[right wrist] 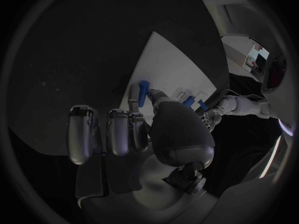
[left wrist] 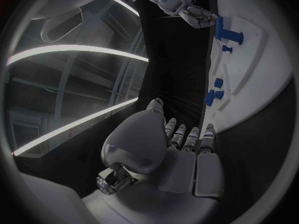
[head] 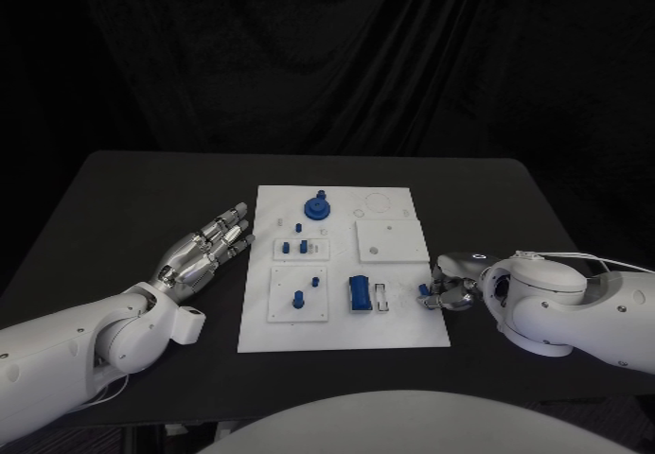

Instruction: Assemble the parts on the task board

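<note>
The flat white rectangular task board (head: 396, 331) carries small glossy blue plastic parts (head: 359, 292), the silver left hand (head: 204, 248) lies spread and empty, and the silver right hand (head: 448, 289) pinches a small blue piece (right wrist: 143, 90) at the board's edge.

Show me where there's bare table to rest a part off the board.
Bare: black table beyond the left hand, and the far strip behind the task board. Crowded: the board's right edge, where the right hand sits.

A robotics lab or test cell: a matte black counter (head: 150, 189) stands before black drapes (head: 342, 76) that close off the background, and on it lies a white task board (head: 396, 326) with small blue parts (head: 359, 293), a staged bench setup rather than a home.
</note>
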You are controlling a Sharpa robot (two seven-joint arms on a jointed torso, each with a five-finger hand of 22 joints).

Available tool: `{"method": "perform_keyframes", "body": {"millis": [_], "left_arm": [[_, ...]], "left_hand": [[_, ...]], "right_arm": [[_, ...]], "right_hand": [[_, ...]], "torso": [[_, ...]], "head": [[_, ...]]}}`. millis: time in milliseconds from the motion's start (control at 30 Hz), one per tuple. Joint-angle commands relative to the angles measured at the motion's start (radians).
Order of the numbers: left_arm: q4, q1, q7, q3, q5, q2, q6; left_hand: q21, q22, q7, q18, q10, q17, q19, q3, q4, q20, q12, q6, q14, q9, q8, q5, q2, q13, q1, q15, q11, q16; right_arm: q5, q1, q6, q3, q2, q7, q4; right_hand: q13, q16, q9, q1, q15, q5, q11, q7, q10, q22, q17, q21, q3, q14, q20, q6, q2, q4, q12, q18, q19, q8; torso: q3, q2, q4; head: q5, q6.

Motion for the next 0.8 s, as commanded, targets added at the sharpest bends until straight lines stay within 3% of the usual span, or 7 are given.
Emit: {"method": "perform_keyframes", "body": {"millis": [33, 333, 433, 467, 533, 667, 800], "left_arm": [[0.002, -0.002, 0.064, 0.001, 0.004, 0.002, 0.012], [0.001, -0.002, 0.062, 0.001, 0.004, 0.002, 0.015], [0.001, -0.002, 0.061, 0.001, 0.004, 0.002, 0.015], [0.001, -0.003, 0.061, 0.001, 0.004, 0.002, 0.015], [0.001, -0.003, 0.061, 0.001, 0.004, 0.002, 0.016], [0.001, -0.003, 0.061, 0.001, 0.004, 0.001, 0.016], [0.001, -0.003, 0.061, 0.001, 0.004, 0.000, 0.015]], "left_hand": [[0.006, -0.001, 0.006, 0.004, 0.000, -0.001, 0.000, 0.002, -0.006, 0.007, 0.005, 0.002, 0.000, 0.001, 0.001, 0.006, -0.001, 0.000, 0.010, 0.009, 0.009, -0.004], [0.005, -0.001, 0.007, 0.004, 0.000, -0.001, 0.000, 0.003, -0.007, 0.007, 0.006, 0.003, 0.000, 0.001, 0.001, 0.008, -0.001, 0.000, 0.011, 0.010, 0.010, -0.004], [0.006, -0.001, 0.010, 0.003, 0.001, -0.001, 0.000, 0.004, -0.009, 0.008, 0.007, 0.004, 0.000, 0.002, 0.001, 0.009, 0.000, 0.000, 0.013, 0.010, 0.010, -0.004], [0.006, -0.001, 0.010, 0.003, 0.001, -0.001, 0.000, 0.004, -0.009, 0.008, 0.007, 0.004, 0.000, 0.002, 0.001, 0.009, 0.000, 0.000, 0.013, 0.010, 0.010, -0.004], [0.006, 0.000, 0.013, 0.003, 0.002, -0.001, 0.000, 0.004, -0.010, 0.008, 0.008, 0.004, 0.000, 0.002, 0.002, 0.009, 0.000, 0.001, 0.014, 0.011, 0.011, -0.004], [0.006, -0.001, 0.013, 0.003, 0.002, -0.001, 0.000, 0.004, -0.011, 0.008, 0.009, 0.004, 0.000, 0.002, 0.002, 0.010, 0.000, 0.001, 0.014, 0.011, 0.011, -0.004], [0.006, 0.000, 0.015, 0.003, 0.003, -0.001, 0.000, 0.005, -0.012, 0.008, 0.009, 0.005, 0.000, 0.002, 0.002, 0.010, 0.001, 0.001, 0.015, 0.011, 0.011, -0.004]], "right_arm": [[-0.011, -0.011, 0.003, -0.002, 0.009, -0.009, -0.009], [0.005, -0.026, -0.026, -0.002, 0.024, 0.009, -0.020], [0.027, -0.027, -0.044, -0.002, 0.025, 0.019, -0.021], [0.037, -0.028, -0.052, -0.002, 0.025, 0.024, -0.021], [0.054, -0.028, -0.069, -0.002, 0.025, 0.035, -0.020], [0.111, -0.028, -0.111, -0.002, 0.021, 0.065, -0.011], [0.268, -0.027, -0.166, -0.001, 0.010, 0.121, 0.012]], "right_hand": [[0.263, -0.007, -0.022, 0.040, 0.003, 0.060, 0.008, 0.002, 0.104, 0.213, 0.047, -0.011, 0.026, 0.068, 0.005, -0.017, -0.001, -0.035, 0.003, 0.014, 0.040, -0.023], [0.263, -0.008, -0.038, 0.085, 0.010, 0.178, 0.016, 0.011, 0.104, 0.212, 0.045, -0.015, 0.093, 0.068, 0.010, -0.026, 0.001, -0.094, 0.003, 0.015, 0.040, -0.040], [0.263, -0.008, -0.038, 0.096, 0.012, 0.155, 0.019, 0.015, 0.104, 0.213, 0.046, -0.014, 0.134, 0.068, 0.011, -0.029, 0.001, -0.117, 0.003, 0.014, 0.040, -0.040], [0.263, -0.007, -0.037, 0.101, 0.013, 0.099, 0.021, 0.018, 0.104, 0.213, 0.048, -0.014, 0.186, 0.068, 0.013, -0.031, -0.004, -0.135, 0.003, 0.014, 0.040, -0.040], [0.263, -0.006, -0.035, 0.083, 0.017, 0.105, 0.023, 0.023, 0.104, 0.213, 0.049, -0.015, 0.246, 0.069, 0.017, -0.031, -0.020, -0.149, 0.003, 0.014, 0.041, -0.036], [0.263, -0.005, -0.028, 0.056, 0.018, 0.108, 0.026, 0.022, 0.104, 0.213, 0.052, -0.013, 0.296, 0.069, 0.019, -0.030, -0.036, -0.162, 0.003, 0.014, 0.042, -0.029], [0.263, 0.001, -0.019, 0.029, 0.018, 0.127, 0.025, 0.021, 0.104, 0.215, 0.063, -0.009, 0.336, 0.072, 0.019, -0.028, -0.043, -0.172, 0.003, 0.013, 0.044, -0.019]], "torso": [[-0.0003, 0.000, 0.0000], [-0.0003, 0.000, 0.0005], [-0.0004, 0.000, 0.0001], [-0.0007, 0.000, 0.0001], [-0.0009, 0.000, 0.0001], [-0.0007, 0.000, 0.0002], [-0.0005, 0.000, 0.0000]], "head": [[0.001, 0.000], [0.003, 0.000], [0.005, 0.000], [0.007, 0.000], [0.009, 0.000], [0.012, 0.000], [0.012, 0.000]]}}
